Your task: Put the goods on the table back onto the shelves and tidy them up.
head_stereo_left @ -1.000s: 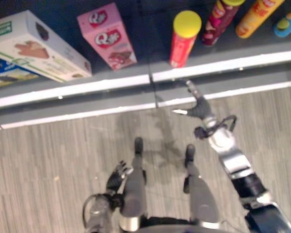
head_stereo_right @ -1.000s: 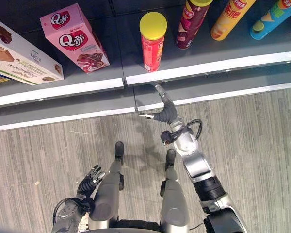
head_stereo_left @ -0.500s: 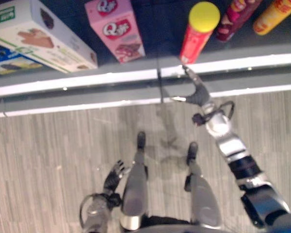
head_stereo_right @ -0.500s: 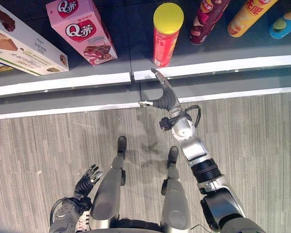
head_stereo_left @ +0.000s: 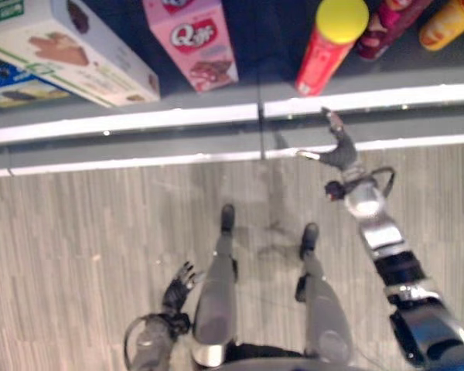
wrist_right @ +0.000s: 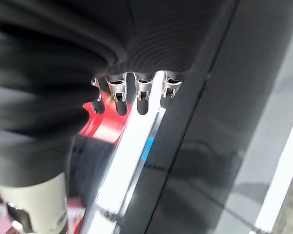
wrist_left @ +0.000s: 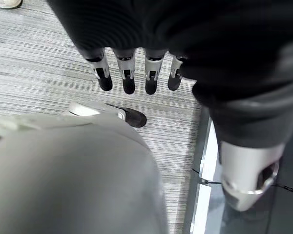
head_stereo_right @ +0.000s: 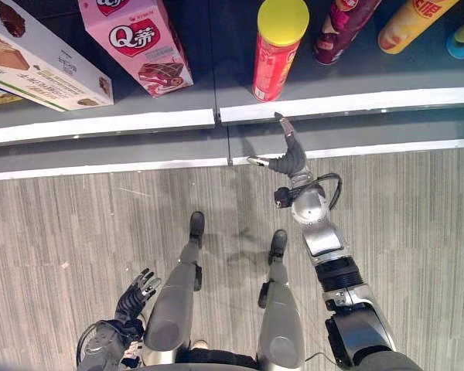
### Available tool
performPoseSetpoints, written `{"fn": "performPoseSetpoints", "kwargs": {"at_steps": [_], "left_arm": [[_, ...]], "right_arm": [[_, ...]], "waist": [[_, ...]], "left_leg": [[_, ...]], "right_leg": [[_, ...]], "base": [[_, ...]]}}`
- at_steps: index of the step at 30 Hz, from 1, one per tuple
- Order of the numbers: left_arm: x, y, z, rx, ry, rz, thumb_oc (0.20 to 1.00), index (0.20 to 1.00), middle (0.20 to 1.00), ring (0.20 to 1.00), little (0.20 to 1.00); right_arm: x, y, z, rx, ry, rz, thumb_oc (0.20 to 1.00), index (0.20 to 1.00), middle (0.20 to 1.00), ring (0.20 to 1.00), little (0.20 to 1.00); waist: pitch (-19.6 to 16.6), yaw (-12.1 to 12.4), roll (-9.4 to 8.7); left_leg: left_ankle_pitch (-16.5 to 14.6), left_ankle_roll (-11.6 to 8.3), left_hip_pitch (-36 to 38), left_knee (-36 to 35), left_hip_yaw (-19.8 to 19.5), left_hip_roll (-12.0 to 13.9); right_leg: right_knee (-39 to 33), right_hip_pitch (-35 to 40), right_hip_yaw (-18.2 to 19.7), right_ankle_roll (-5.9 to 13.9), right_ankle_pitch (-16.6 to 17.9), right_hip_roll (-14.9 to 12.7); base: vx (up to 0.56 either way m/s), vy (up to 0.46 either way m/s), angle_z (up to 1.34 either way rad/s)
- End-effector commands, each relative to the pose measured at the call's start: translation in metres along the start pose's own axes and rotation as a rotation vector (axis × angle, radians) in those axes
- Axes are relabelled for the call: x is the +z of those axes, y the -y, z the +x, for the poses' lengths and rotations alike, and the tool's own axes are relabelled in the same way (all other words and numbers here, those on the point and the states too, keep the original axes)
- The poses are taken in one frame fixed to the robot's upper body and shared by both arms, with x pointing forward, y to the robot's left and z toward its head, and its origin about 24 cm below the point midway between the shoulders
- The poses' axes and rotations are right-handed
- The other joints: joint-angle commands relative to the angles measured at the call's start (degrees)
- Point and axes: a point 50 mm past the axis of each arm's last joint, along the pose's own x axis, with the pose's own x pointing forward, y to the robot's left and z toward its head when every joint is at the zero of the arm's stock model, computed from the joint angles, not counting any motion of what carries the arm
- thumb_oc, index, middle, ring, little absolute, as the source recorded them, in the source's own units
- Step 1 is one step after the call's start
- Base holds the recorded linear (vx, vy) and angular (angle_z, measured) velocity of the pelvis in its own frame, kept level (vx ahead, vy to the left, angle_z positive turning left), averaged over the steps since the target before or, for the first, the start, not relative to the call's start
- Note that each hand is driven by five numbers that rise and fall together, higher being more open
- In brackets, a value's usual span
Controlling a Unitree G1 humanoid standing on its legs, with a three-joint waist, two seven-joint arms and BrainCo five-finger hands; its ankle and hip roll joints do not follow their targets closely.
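We see our right hand [head_stereo_right: 288, 158] raised toward the near edge of the shelf [head_stereo_right: 332, 100], fingers straight and spread, holding nothing. It sits just near of the red can [head_stereo_right: 277, 48], which stands upright at the shelf's front edge under a yellow lid; hand and can are apart, not touching. Our left hand [head_stereo_right: 136, 291] hangs low at our left side over the floor [head_stereo_right: 77, 224], fingers relaxed and empty.

On the shelf, from left to right, we can make out a white box [head_stereo_right: 39, 58] standing up, a pink box [head_stereo_right: 139, 42] standing up, the red can, a dark red can [head_stereo_right: 342, 27] and an orange can [head_stereo_right: 410, 23], both standing upright.

We judge the carrying part largely done here: neither hand holds any goods. What looks left is tidying, probably squaring the red can back from the edge.
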Motion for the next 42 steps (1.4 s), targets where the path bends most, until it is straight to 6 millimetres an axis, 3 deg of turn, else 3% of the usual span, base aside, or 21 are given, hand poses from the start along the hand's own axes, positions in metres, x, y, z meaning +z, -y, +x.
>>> {"fn": "performPoseSetpoints", "kwargs": {"at_steps": [1, 6, 9, 18, 30, 37, 39, 40, 42], "left_arm": [[-0.033, 0.003, -0.023, -0.008, -0.094, -0.033, 1.0, 1.0, 1.0, 1.0, 1.0], [-0.034, 0.003, -0.024, -0.012, -0.096, -0.032, 1.0, 1.0, 1.0, 1.0, 1.0], [-0.035, 0.004, -0.024, -0.015, -0.103, -0.026, 1.0, 1.0, 1.0, 1.0, 1.0], [-0.033, 0.003, -0.023, -0.022, -0.1, -0.015, 1.0, 1.0, 1.0, 1.0, 1.0], [-0.033, 0.005, -0.021, -0.027, -0.102, -0.016, 1.0, 1.0, 1.0, 1.0, 1.0], [-0.032, 0.009, -0.017, -0.029, -0.099, -0.021, 1.0, 1.0, 1.0, 1.0, 1.0], [-0.029, 0.006, -0.012, -0.013, -0.103, 0.0, 1.0, 1.0, 1.0, 1.0, 1.0], [-0.03, 0.006, -0.013, -0.012, -0.106, 0.001, 1.0, 1.0, 1.0, 1.0, 1.0], [-0.025, 0.002, -0.011, -0.001, -0.099, 0.007, 1.0, 1.0, 1.0, 1.0, 1.0]], "right_arm": [[0.023, 0.021, 0.007, -0.099, 0.11, 0.024, 1.0, 1.0, 1.0, 1.0, 1.0], [0.03, 0.021, 0.013, -0.1, 0.131, 0.019, 1.0, 1.0, 1.0, 1.0, 1.0], [0.044, 0.016, 0.025, -0.082, 0.173, 0.023, 1.0, 1.0, 1.0, 1.0, 1.0], [0.059, 0.006, 0.05, -0.054, 0.16, 0.072, 1.0, 1.0, 1.0, 1.0, 1.0], [0.061, 0.01, 0.059, -0.05, 0.145, 0.029, 1.0, 1.0, 1.0, 1.0, 1.0], [0.049, 0.004, 0.034, 0.007, 0.169, -0.019, 1.0, 1.0, 1.0, 1.0, 1.0], [0.057, -0.014, -0.005, 0.145, 0.268, 0.058, 1.0, 1.0, 1.0, 1.0, 1.0], [0.056, -0.014, -0.006, 0.147, 0.265, 0.059, 1.0, 1.0, 1.0, 1.0, 1.0], [0.055, -0.023, -0.026, 0.224, 0.271, 0.135, 1.0, 1.0, 1.0, 1.0, 1.0]], "waist": [[-1.4, 0.0, 1.57], [-1.4, 0.1, 1.82], [-1.4, 0.6, 2.33], [-1.4, 1.7, 3.13], [-1.4, 2.1, 3.64], [-1.4, 1.1, 2.79], [-1.4, -0.4, 1.01], [-1.4, -0.4, 0.97], [-1.4, -1.2, -0.17]], "left_leg": [[-3.3, 1.49, 2.0, -3.1, -1.7, 2.4], [-3.3, 1.5, 1.9, -3.1, -1.8, 2.4], [-3.3, 1.52, 1.8, -3.1, -2.0, 2.4], [-3.3, 1.52, 2.0, -3.1, -2.1, 2.3], [-3.1, 1.41, 1.5, -3.1, -2.1, 2.4], [-3.1, 1.4, 3.1, -3.1, -1.7, 2.6], [-3.6, 1.53, 6.8, -3.1, -0.9, 2.3], [-3.7, 1.54, 7.0, -3.1, -0.8, 2.3], [-4.4, 1.58, 10.5, -3.1, -0.1, 2.2]], "right_leg": [[6.4, 2.3, 1.8, -2.67, 0.2, -4.4], [6.4, 2.3, 1.9, -2.59, 0.3, -4.4], [6.5, 2.2, 2.0, -2.52, 0.4, -4.4], [6.3, 2.7, 1.9, -2.51, 0.5, -4.4], [6.7, 2.2, 2.2, -2.31, 0.8, -4.4], [7.1, 3.0, 2.5, -2.24, 0.7, -4.3], [6.6, 5.9, 2.4, -2.45, 0.5, -3.9], [6.5, 6.2, 2.4, -2.44, 0.4, -4.0], [5.6, 9.1, 2.1, -2.69, 0.2, -3.6]], "base": [[0.0, 0.0, 0.0], [0.0, 0.0, 0.0], [0.0, 0.0, 0.0], [0.0, 0.0, 0.0], [0.0, 0.0, 0.0], [0.0, 0.0, 0.0], [0.0, -0.039, 0.01], [0.0, -0.043, -0.02], [0.01, -0.037, -0.08]]}}
